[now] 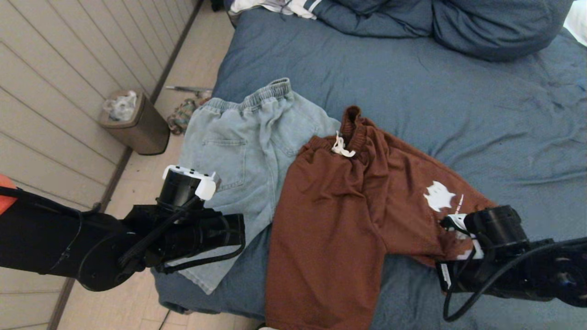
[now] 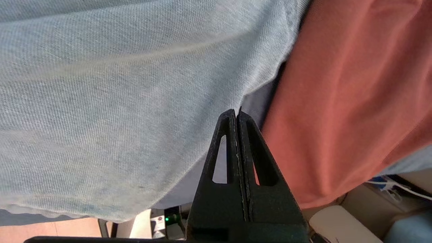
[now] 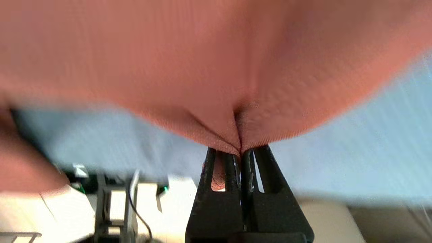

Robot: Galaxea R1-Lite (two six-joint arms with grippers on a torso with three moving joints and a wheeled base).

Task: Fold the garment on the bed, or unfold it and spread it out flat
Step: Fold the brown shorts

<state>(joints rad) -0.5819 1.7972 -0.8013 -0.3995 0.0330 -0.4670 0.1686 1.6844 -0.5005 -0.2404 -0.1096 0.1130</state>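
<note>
Brown shorts [image 1: 348,206] lie rumpled at the near edge of the bed [image 1: 412,82], overlapping light denim shorts [image 1: 238,146] to their left. The right gripper [image 3: 240,152] pinches the brown hem at the near right; the left gripper [image 2: 237,116], fingers pressed together on nothing, sits between the 2 garments. Judged step: spreading the brown pair flat. Next, draw the hem outward without dragging the denim. A bin [image 1: 137,121] stands on the floor, far left.

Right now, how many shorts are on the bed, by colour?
Brown shorts: 1
Light blue denim shorts: 1
Total: 2 shorts on the bed
</note>
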